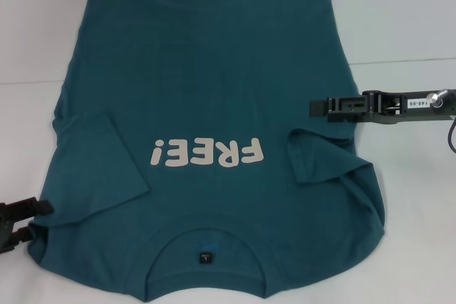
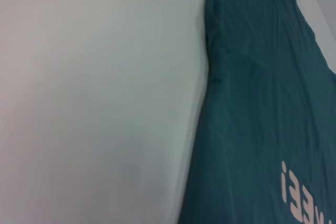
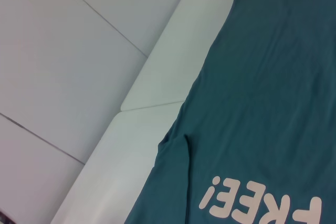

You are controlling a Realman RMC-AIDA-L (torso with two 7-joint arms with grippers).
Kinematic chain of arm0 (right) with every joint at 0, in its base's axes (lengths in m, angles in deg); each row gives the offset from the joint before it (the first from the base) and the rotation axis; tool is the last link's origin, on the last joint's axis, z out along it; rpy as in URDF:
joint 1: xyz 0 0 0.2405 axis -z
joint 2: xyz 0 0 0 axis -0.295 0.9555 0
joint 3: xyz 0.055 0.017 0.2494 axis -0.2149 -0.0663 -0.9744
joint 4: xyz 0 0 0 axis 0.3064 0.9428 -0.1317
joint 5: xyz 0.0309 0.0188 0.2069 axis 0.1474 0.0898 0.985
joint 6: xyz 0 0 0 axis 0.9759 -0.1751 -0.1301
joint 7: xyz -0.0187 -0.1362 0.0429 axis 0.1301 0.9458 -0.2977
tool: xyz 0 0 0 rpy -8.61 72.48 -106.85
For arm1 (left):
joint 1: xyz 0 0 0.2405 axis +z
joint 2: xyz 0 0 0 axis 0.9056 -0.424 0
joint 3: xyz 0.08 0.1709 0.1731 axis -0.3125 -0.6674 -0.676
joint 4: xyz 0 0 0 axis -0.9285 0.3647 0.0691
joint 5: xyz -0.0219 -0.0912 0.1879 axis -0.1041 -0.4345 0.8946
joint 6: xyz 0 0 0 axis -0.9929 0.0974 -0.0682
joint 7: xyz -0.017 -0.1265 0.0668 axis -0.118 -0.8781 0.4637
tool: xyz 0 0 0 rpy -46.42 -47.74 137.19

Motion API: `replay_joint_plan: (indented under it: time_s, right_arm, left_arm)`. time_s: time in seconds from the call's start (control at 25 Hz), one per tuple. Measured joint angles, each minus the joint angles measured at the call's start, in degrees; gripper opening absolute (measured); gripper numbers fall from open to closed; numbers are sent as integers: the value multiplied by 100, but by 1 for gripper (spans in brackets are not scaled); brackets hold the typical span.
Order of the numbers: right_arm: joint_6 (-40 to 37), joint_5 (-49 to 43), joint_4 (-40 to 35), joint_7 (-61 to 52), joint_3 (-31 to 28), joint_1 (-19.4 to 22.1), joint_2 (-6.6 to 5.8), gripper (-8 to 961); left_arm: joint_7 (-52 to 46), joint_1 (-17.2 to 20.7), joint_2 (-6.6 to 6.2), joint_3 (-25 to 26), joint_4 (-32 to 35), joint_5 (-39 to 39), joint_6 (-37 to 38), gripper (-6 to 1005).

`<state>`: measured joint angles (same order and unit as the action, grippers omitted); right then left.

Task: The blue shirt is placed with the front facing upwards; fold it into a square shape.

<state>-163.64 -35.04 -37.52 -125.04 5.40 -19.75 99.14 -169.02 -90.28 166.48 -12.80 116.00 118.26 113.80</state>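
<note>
The blue shirt (image 1: 206,105) is laid out front-up on my white table (image 1: 413,19), collar (image 1: 205,236) nearest me, hem at the far side, so the cream "FREE!" print (image 1: 206,153) reads upside down from my head; both short sleeves are already folded in over the chest, the right one a bit rumpled. My right hand (image 1: 315,107) comes in level from the right, tip over the shirt's right edge just above that folded sleeve; can't tell how far it's open. My left hand (image 1: 21,220) sits low at the near left corner beside the shoulder, holding nothing that I can see; it's open. Past the table's edge, pale grey floor tiles (image 3: 63,51).
</note>
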Motion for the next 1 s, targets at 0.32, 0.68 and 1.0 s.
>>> replay_joint_plan:
  time_s: [0.32, 0.68, 1.0]
  right_arm:
    - [-13, 7, 0, 0, -42, 26, -9, 762]
    - [-37, 8, 0, 0, -49, 32, -15, 761]
    - [-37, 8, 0, 0, -49, 42, -2, 760]
  left_arm:
    - [-82, 151, 12, 3, 84, 73, 89, 722]
    - [-47, 244, 44, 23, 85, 29, 368, 720]
    - [-13, 28, 22, 1, 25, -280, 546, 719]
